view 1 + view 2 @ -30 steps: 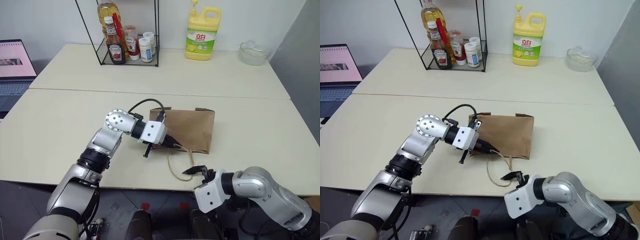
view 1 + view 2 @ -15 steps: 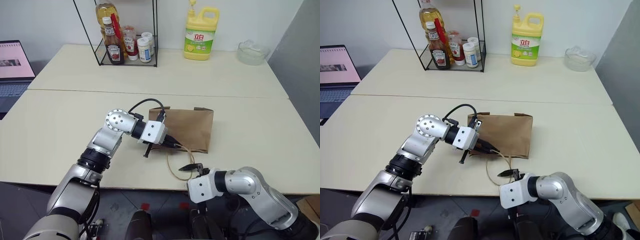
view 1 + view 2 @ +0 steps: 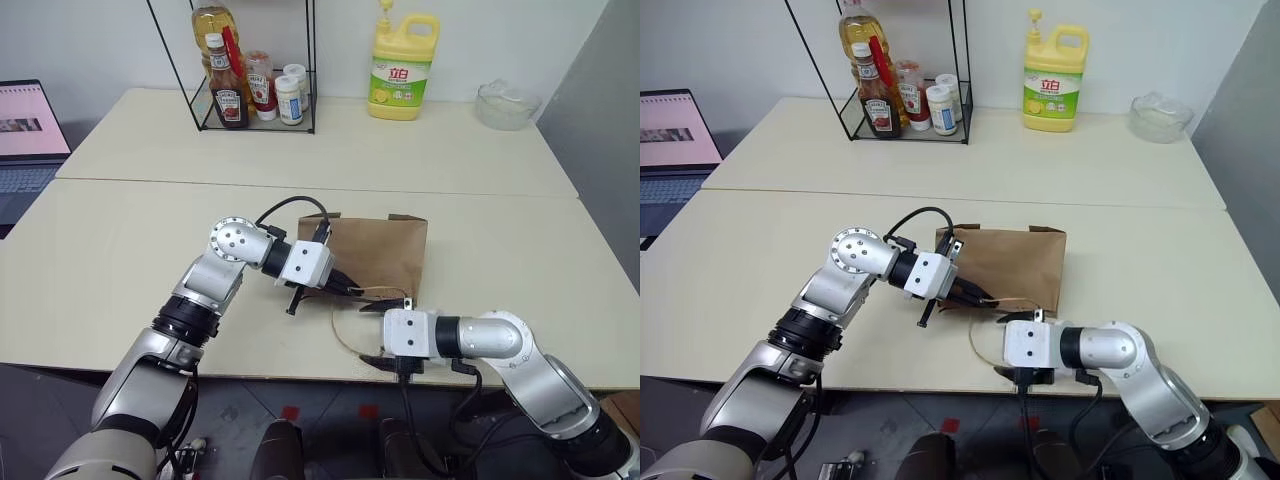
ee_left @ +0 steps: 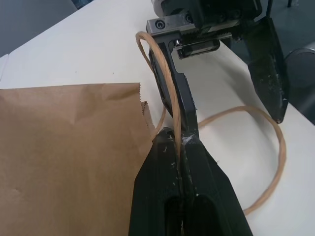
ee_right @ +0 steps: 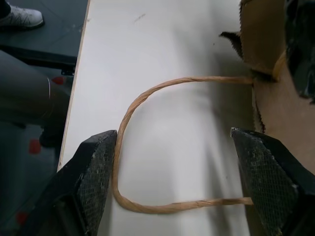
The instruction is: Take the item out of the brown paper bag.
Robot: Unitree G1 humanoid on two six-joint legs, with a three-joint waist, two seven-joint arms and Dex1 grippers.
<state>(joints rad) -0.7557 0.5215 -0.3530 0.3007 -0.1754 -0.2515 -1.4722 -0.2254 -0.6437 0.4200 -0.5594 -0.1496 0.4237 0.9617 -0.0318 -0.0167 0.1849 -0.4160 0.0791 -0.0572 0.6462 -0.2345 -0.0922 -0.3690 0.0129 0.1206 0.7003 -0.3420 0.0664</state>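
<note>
The brown paper bag (image 3: 378, 255) lies flat on the desk (image 3: 120, 250), near the front edge and slightly toward the right half of the front tabletop, with its mouth facing the front edge. The item is not visible; whether it sits inside the bag cannot be determined.

Two thin tan loop handles extend from the bag mouth toward the front edge. The upper handle (image 4: 170, 96) is clamped between the closed fingers of the left gripper (image 3: 350, 287), which sits at the front left corner of the bag; the left wrist view shows the cord running between the two pressed-together black fingers. The lower handle (image 5: 142, 142) lies loose on the desk surface as a curved loop reaching close to the front edge.

The right gripper (image 3: 386, 332) is positioned at the front edge of the desk, directly in front of the bag mouth. Its fingers (image 5: 91, 167) are spread wide and grasp nothing; in the right wrist view they straddle the loose handle loop, one on each side of it.

At the rear of the desk stand a wire rack (image 3: 255, 100) holding sauce bottles, a yellow detergent jug (image 3: 402, 65) and a glass bowl (image 3: 505, 105)
</note>
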